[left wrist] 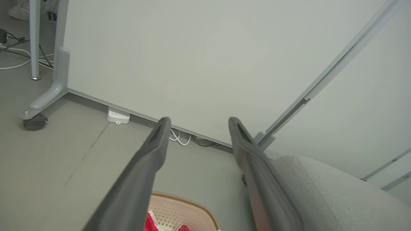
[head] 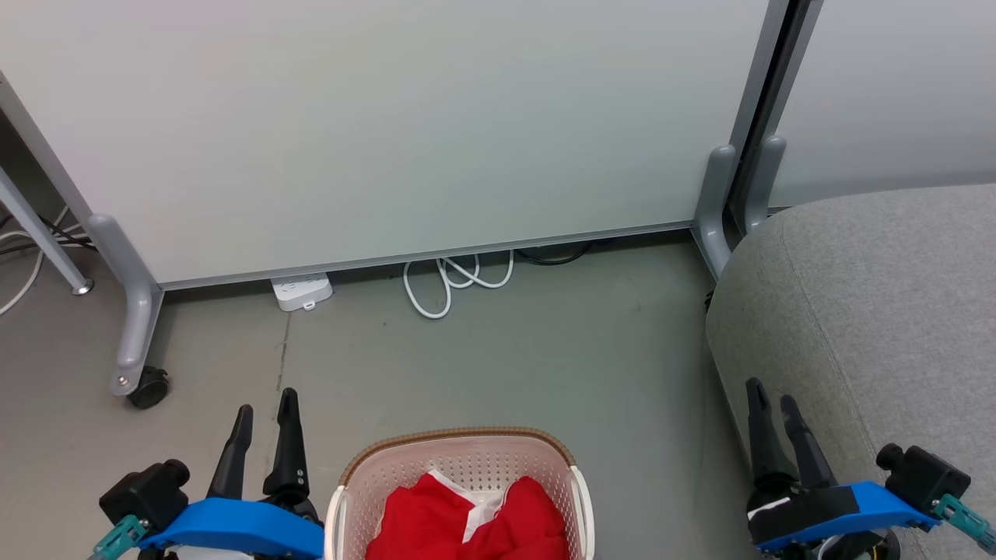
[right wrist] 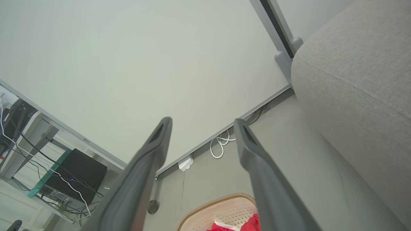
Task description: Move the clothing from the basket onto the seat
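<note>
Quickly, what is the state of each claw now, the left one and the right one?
Left claw: open, holding nothing.
Right claw: open, holding nothing.

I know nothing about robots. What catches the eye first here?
The bright red clothing heaped in the cream basket, bottom centre of the head view, stands out most. A big grey seat sits at the right, and the left gripper and right gripper flank the basket, both open and empty.

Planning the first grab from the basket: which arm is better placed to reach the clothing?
Probably left. The left gripper, open, sits close beside the basket holding the clothing; the right gripper, also open, is farther off, by the seat.
</note>
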Robot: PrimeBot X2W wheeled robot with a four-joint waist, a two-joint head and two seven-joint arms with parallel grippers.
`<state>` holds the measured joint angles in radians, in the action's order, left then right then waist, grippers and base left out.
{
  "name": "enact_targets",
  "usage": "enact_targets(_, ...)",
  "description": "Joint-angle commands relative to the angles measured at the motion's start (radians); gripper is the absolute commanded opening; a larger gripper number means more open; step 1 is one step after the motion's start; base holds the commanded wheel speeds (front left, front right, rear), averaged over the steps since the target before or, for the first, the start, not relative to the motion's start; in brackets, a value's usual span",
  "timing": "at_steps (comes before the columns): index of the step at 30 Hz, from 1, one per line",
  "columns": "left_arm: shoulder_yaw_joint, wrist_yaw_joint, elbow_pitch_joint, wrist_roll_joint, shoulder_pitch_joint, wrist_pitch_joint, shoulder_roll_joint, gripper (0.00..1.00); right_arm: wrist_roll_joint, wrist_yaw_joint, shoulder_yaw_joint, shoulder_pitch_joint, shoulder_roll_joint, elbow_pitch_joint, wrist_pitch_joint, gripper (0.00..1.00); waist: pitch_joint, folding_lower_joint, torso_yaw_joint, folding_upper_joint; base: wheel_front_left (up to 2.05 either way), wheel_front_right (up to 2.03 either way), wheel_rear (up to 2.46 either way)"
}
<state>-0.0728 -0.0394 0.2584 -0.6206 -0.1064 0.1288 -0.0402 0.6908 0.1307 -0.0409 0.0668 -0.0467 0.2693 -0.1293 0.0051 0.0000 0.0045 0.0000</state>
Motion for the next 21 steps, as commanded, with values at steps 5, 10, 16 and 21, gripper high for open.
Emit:
enact_targets(5,-0.015,0.01,-0.004,0.074,-0.027,0.023,-0.009,1.0,-0.074,0.0,-0.012,0.007,-0.004,-0.005,-0.023,1.0,0.0,0.0,0.002,0.0,0.0,0.0,0.0)
enact_targets(10,-0.024,0.013,-0.001,0.126,-0.028,0.036,-0.009,1.0,-0.122,0.0,-0.019,0.009,-0.004,0.001,-0.035,1.0,0.001,0.0,0.003,0.0,0.0,0.0,0.0)
enact_targets(16,-0.035,0.017,0.003,0.185,-0.029,0.052,-0.01,1.0,-0.18,0.0,-0.026,0.009,-0.004,0.009,-0.051,1.0,0.001,0.0,0.004,0.0,0.0,0.0,0.0)
enact_targets(21,-0.045,0.021,0.007,0.231,-0.03,0.063,-0.01,1.0,-0.228,0.0,-0.033,0.009,-0.005,0.017,-0.062,1.0,0.001,0.0,0.005,0.0,0.0,0.0,0.0)
